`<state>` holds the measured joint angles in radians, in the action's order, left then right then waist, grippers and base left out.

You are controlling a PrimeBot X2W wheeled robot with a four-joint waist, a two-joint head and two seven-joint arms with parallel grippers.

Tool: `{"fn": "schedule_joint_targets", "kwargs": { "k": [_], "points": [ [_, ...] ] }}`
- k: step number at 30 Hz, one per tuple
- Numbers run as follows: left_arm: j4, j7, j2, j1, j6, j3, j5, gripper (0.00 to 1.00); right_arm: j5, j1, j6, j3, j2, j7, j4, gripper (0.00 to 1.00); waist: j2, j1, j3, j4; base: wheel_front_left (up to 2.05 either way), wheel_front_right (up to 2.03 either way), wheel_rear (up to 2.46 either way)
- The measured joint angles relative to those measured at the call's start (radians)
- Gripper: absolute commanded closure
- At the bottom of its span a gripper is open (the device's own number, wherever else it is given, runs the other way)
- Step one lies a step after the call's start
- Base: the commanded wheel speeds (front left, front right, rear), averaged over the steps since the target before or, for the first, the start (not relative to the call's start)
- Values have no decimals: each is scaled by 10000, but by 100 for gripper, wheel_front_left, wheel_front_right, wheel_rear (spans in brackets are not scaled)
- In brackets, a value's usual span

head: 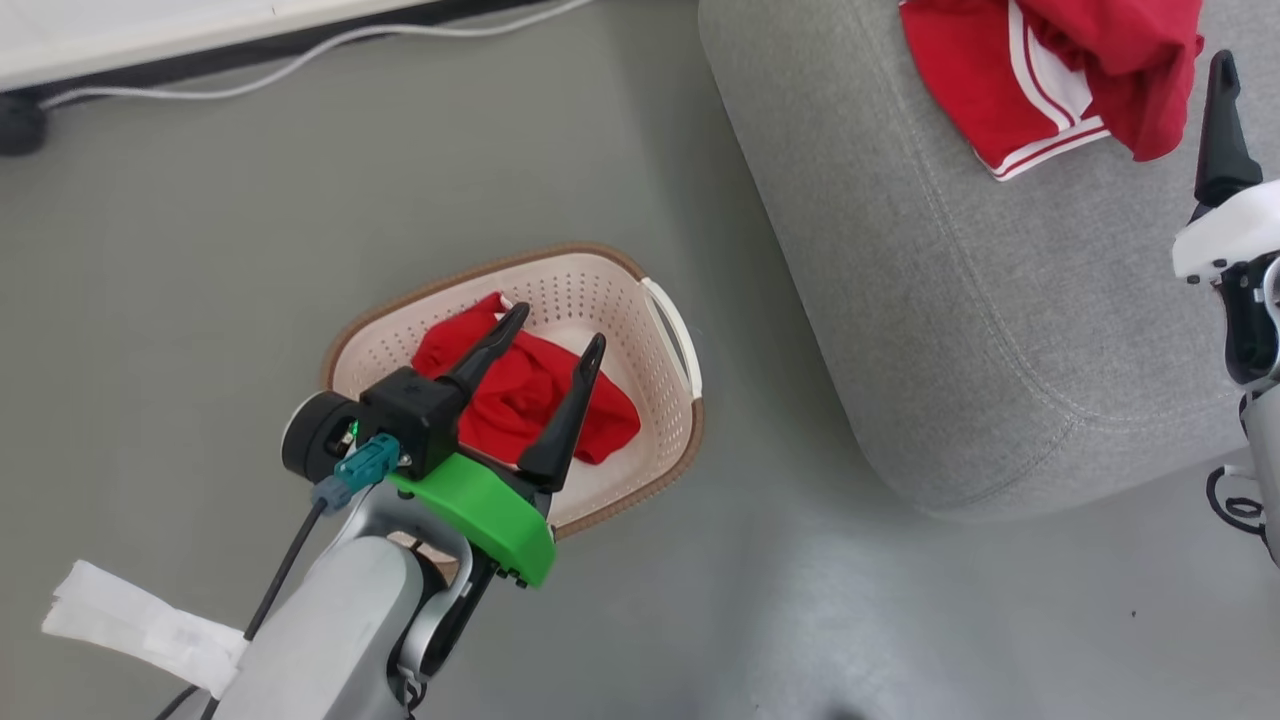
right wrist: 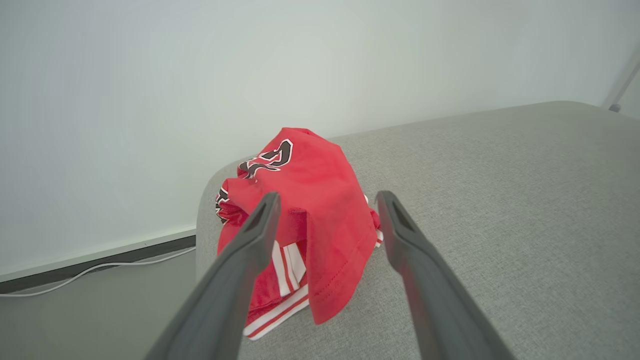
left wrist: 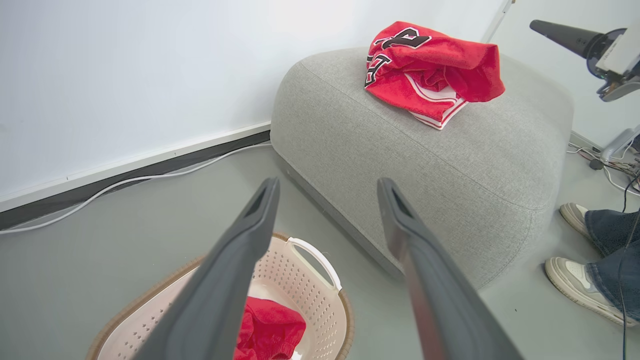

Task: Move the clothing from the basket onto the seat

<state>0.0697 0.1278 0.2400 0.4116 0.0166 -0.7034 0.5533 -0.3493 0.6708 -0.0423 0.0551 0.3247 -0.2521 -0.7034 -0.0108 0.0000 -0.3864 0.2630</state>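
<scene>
Half done, second pick to come.
The grey seat at 2 o'clock carries the crumpled numbered garment; the basket at 8 o'clock holds the plain garment, bunched. The left gripper and right gripper both have jaws open, empty. A shallow pinch may slip off the soft folds, or catch the basket wall.

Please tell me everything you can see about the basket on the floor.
The basket is a cream-white rounded rectangle, plastic by its look, with perforated walls, a brown woven-look rim and a white side handle. It stands upright on the grey floor, beside the seat but apart from it. A crumpled red garment lies inside. The open left claw hangs above it.
</scene>
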Motion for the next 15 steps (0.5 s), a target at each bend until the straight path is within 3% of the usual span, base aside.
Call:
{"fn": "schedule_joint_targets", "kwargs": {
  "k": [9, 15],
  "points": [
    [802, 660, -345, -414, -59, 305, 458, 0, 230, -1115, -19, 52, -336, -25, 1020, 0, 0, -1, 1115, -275, 0, 0, 0],
    [1384, 894, -345, -926, 188, 744, 637, 0, 439, -1978, -151, 443, -802, -27, 1406, 0, 0, -1, 1896, -624, 0, 0, 0]
  ]
}}
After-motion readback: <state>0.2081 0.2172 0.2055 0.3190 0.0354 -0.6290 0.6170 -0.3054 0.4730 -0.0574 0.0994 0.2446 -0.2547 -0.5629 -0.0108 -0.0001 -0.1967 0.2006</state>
